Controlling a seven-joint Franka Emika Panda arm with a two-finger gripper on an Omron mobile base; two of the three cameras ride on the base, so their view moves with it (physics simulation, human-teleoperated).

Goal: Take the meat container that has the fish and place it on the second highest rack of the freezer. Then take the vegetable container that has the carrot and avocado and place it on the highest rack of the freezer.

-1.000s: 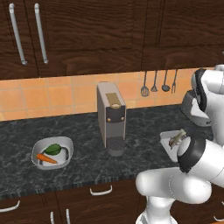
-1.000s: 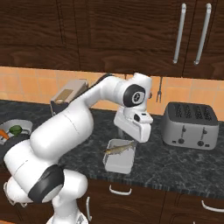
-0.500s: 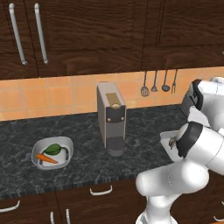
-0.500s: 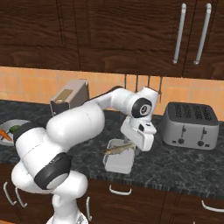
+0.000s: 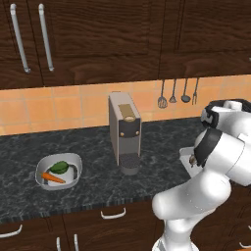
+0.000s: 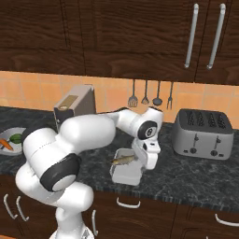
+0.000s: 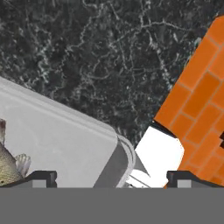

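The meat container (image 6: 125, 173) is a pale grey tray on the dark counter, with the brownish fish (image 6: 122, 160) lying in it. My gripper (image 6: 148, 167) hangs fingers-down at the tray's right rim. In the hand view my gripper (image 7: 111, 179) is open, its fingertips (image 7: 41, 177) set wide on either side of the tray's rim (image 7: 119, 151), with the fish (image 7: 8, 165) at the left edge. The vegetable container (image 5: 59, 171) holds the orange carrot (image 5: 53, 178) and the green avocado (image 5: 60, 167), far to the left. The freezer is out of view.
A coffee machine (image 5: 125, 132) stands between the two containers. A grey toaster (image 6: 200, 134) sits right of the meat container. Utensils (image 6: 145, 93) hang on the orange tiled wall. Dark cabinets run above and below the counter.
My hand has come down closer to the meat container's right rim, and the arm's elbow has swung over. The jaws stayed wide. Both containers lie where they were.
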